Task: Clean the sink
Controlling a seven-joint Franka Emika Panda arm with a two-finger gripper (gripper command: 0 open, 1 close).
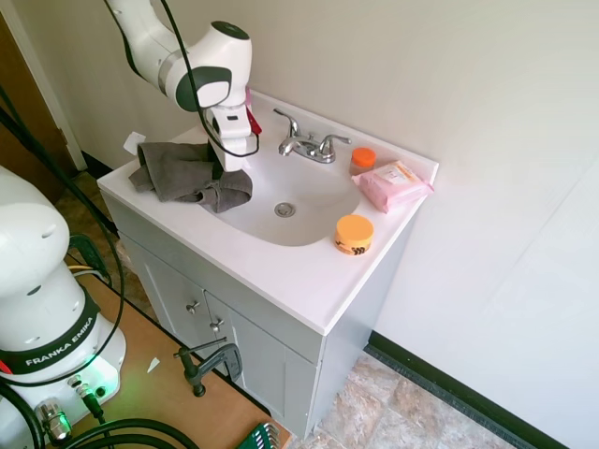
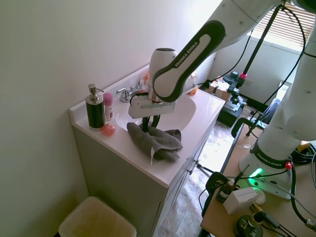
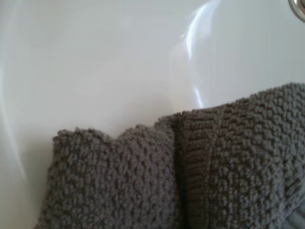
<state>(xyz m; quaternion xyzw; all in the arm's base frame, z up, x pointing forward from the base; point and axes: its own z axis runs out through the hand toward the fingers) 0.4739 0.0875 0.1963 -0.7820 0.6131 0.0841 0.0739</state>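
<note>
The sink (image 1: 309,234) is a white glossy oval basin, one piece with its vanity top, with a round chrome drain (image 1: 284,210) and a chrome two-handle faucet (image 1: 309,145). A grey knitted cloth (image 1: 182,173) lies bunched over the basin's rim, partly on the counter and partly inside the bowl. My gripper (image 2: 150,126) points straight down onto the cloth (image 2: 158,140) at that rim, its dark fingers shut on a fold. The wrist view shows the cloth (image 3: 190,167) very close, with bare basin wall (image 3: 119,62) beyond it and the drain (image 3: 299,9) at one corner.
An orange jar (image 1: 354,234), a pink wipes pack (image 1: 393,184) and an orange-lidded pot (image 1: 363,159) sit on the counter past the faucet. A dark soap dispenser (image 2: 94,108), a pink bottle (image 2: 108,106) and a pink ball (image 2: 108,129) stand at the other end. A bin (image 2: 96,219) is below.
</note>
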